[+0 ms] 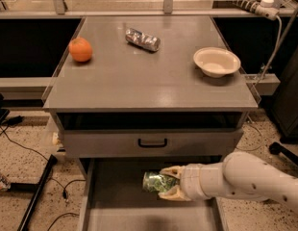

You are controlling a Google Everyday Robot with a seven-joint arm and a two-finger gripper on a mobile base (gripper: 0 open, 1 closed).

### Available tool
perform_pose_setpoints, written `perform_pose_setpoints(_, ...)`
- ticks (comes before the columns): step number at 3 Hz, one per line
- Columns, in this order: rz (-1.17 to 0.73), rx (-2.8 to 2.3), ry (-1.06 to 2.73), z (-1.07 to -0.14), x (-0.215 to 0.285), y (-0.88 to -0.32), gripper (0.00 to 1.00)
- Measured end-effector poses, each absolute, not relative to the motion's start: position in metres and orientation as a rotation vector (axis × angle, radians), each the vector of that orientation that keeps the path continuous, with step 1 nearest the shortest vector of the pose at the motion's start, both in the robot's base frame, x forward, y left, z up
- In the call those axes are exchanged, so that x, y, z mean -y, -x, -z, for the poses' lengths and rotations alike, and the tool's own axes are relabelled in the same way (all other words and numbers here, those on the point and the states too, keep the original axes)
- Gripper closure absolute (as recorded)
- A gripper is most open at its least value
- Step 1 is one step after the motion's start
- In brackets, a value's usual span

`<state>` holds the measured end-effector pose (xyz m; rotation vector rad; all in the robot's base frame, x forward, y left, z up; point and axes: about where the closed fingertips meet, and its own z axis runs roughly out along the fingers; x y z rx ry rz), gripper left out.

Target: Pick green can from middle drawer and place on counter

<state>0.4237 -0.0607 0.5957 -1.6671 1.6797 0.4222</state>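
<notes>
The green can [156, 182] lies on its side above the floor of the open middle drawer [115, 201], a grey tray pulled out under the cabinet. My gripper [171, 184] reaches in from the right on a white arm and its cream fingers [172, 172] are shut on the can, one above and one below. The counter [149, 73] is the broad grey top above.
On the counter are an orange [80, 49] at the left, a silver-and-blue can [142, 39] lying at the back middle, and a cream bowl [217, 61] at the right. A shut grey drawer front with a black handle [152, 142] sits just above the open drawer. Cables lie on the floor at left.
</notes>
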Motion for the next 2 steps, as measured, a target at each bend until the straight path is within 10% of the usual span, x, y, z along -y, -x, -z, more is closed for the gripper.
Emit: perform_pose_setpoints(2,-0.32,-1.724,1.671,-0.728,0.099,-0.433,1.0)
